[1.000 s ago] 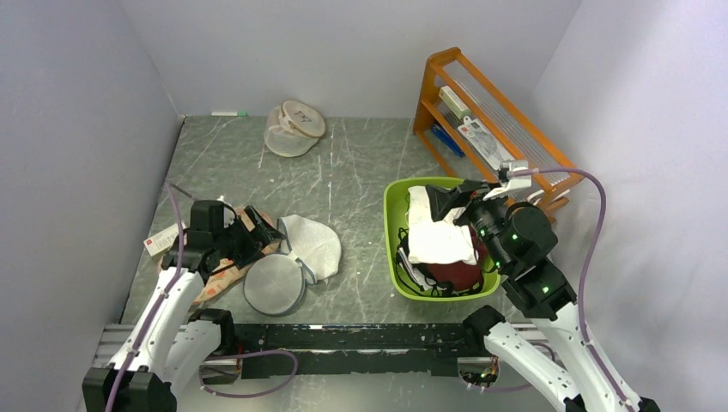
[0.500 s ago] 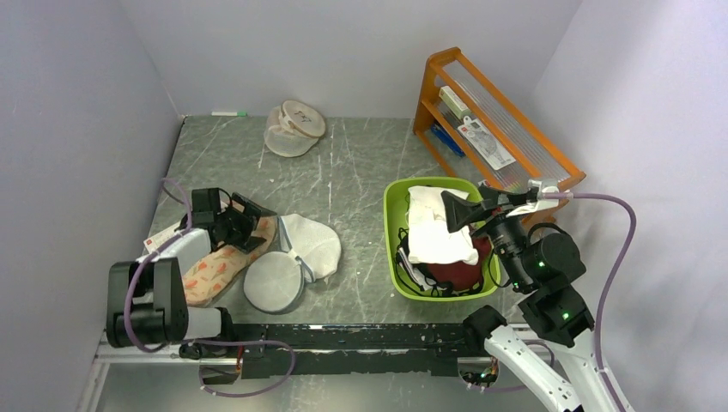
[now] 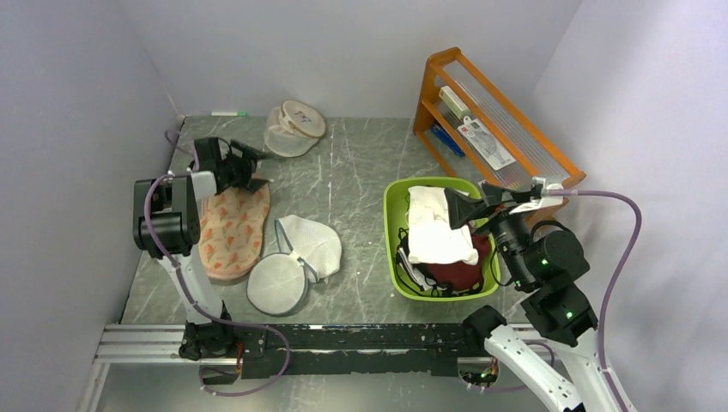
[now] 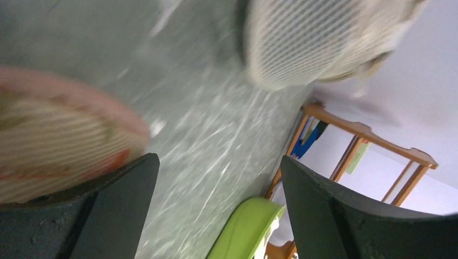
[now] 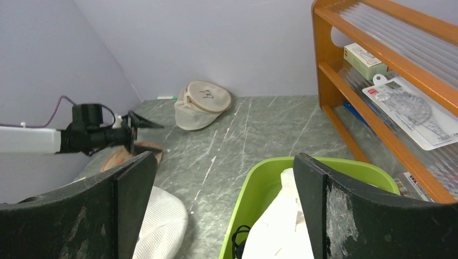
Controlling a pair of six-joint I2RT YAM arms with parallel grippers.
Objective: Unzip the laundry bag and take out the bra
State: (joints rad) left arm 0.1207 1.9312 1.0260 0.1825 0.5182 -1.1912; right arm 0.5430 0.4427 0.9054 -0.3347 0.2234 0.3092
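The laundry bag (image 3: 294,129), a round cream mesh clamshell with a small dark mark on its face, lies at the back of the table; it is also in the left wrist view (image 4: 318,43) and the right wrist view (image 5: 202,102). The bra is hidden. My left gripper (image 3: 256,166) hovers open in front and to the left of the bag, apart from it, with nothing between its fingers (image 4: 113,210). My right gripper (image 3: 474,202) hangs open and empty over the green basin's (image 3: 393,249) back part, its fingers (image 5: 129,199) wide apart.
A pink patterned bag (image 3: 232,227) and a white mesh bag with a grey disc (image 3: 292,266) lie front left. The basin holds a white folded cloth (image 3: 438,232) and a dark maroon cloth (image 3: 455,275). An orange rack (image 3: 489,112) stands at the back right.
My left arm has swung from the front left, over the pink bag, back toward the laundry bag. The right gripper rose a little, high above the basin's cloths, then held nearly still. Both stayed open.
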